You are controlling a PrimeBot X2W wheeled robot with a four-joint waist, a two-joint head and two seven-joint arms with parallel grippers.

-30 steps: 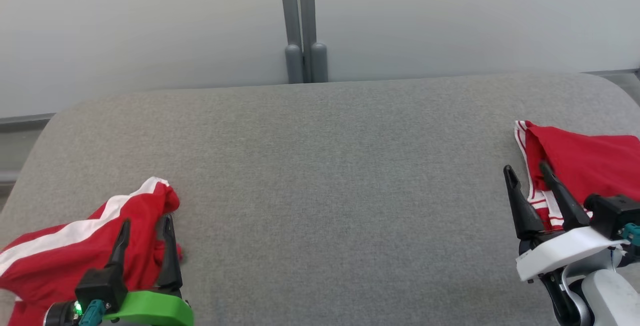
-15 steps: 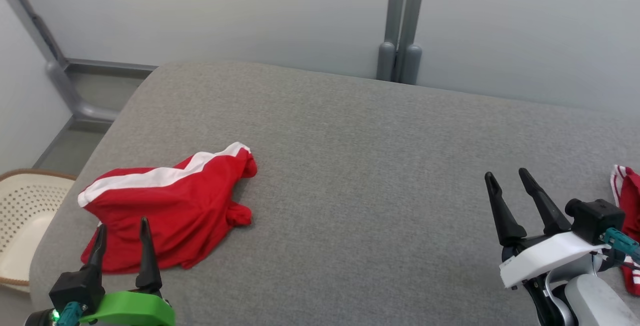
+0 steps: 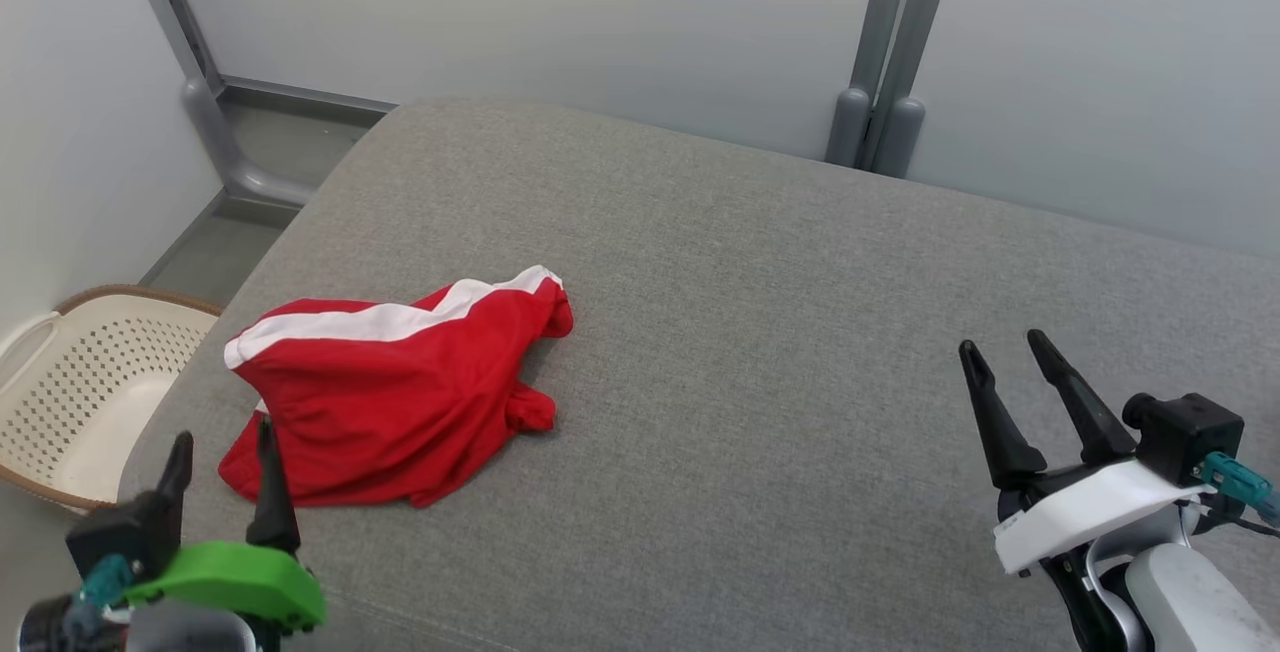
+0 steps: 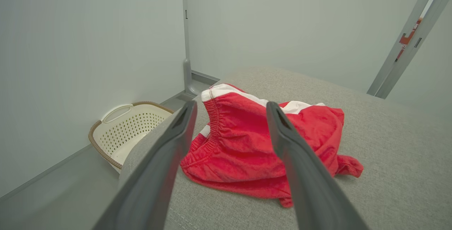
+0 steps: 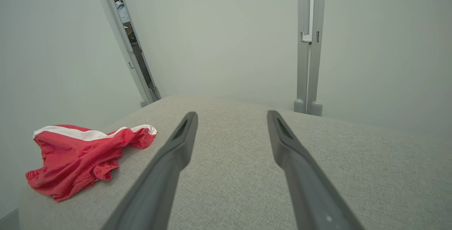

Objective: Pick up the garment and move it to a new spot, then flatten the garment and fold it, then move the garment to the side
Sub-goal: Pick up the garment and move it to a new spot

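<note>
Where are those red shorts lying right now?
The red garment lies crumpled on the left part of the grey cushion in the head view, just ahead of the open left gripper, near the cream basket on the floor.

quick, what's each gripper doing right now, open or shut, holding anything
Left gripper: open, holding nothing; the red garment lies ahead of it.
Right gripper: open, holding nothing.

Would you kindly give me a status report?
Left gripper open, right gripper open. Crumpled red white-striped garment on grey cushion, ungripped. Path unobstructed.
</note>
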